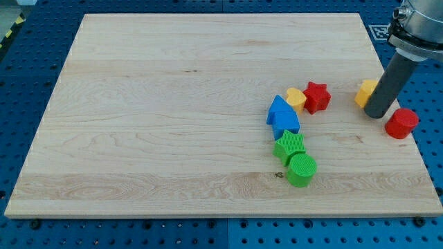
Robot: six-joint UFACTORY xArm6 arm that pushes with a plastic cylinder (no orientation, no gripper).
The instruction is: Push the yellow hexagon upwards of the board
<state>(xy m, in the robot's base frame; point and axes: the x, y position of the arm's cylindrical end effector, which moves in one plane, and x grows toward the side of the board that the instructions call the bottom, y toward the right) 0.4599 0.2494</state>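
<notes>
The yellow hexagon lies near the board's right edge, partly hidden behind my rod. My tip rests on the board just below and right of the hexagon, touching or nearly touching it. A red round block lies just right of the tip.
The wooden board holds a cluster at centre right: a yellow heart, a red star, a blue block, a green star and a green cylinder. Blue perforated table surrounds the board.
</notes>
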